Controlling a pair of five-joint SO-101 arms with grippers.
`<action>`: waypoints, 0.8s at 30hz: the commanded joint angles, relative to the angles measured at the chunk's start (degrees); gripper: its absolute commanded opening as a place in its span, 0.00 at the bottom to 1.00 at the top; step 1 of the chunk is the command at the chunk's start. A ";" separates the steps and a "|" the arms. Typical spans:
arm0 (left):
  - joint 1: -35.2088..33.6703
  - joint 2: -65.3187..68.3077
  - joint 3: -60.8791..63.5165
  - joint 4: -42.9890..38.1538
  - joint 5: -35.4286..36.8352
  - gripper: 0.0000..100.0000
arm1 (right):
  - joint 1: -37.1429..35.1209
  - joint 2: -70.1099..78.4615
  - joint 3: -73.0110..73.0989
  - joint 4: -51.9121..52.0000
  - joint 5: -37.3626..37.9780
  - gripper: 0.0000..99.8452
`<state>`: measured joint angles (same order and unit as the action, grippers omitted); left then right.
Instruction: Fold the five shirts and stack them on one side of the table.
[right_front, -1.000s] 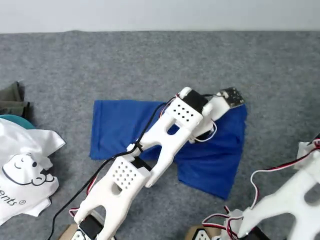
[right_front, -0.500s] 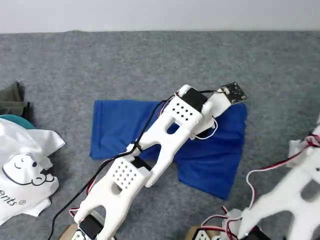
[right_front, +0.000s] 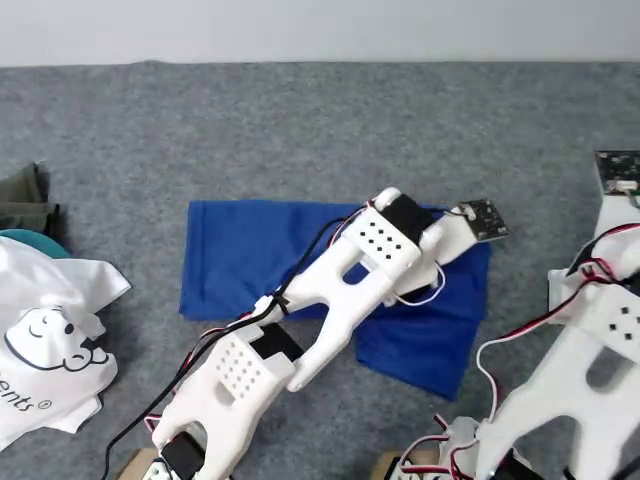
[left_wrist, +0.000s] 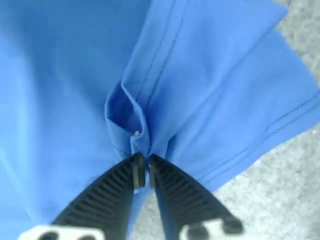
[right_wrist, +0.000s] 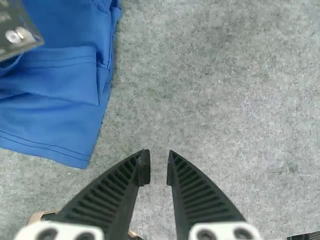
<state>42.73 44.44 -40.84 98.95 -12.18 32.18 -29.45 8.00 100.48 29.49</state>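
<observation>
At frame centre, a thin fold of the blue shirt (left_wrist: 210, 75) is being pinched by the closed left pincer (left_wrist: 142, 169). With so little cloth being held, slippage is being risked.

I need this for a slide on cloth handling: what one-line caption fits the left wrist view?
Left gripper pinching a bunched fold of the blue shirt on the grey table.

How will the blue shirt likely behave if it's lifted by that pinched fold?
Probably floppy: the blue shirt bunches into a ridge where the left gripper pinches it, so it should drape rather than hold shape. Likely light, as a thin pinch gathers it. The fuzzy grey table may drag it when pulled.
</observation>
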 joint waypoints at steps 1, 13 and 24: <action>-0.35 -4.31 0.48 1.49 -0.88 0.01 | -0.57 -0.75 -0.26 2.24 -0.26 0.07; 3.69 -4.84 6.20 1.58 -0.79 0.01 | -0.57 -0.84 -0.26 2.24 -0.44 0.07; 5.98 -4.84 4.97 0.88 -0.35 0.01 | -0.48 -0.75 -0.18 2.24 -0.53 0.07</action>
<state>48.09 44.09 -34.33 98.95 -12.18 32.18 -29.45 8.00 100.48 29.49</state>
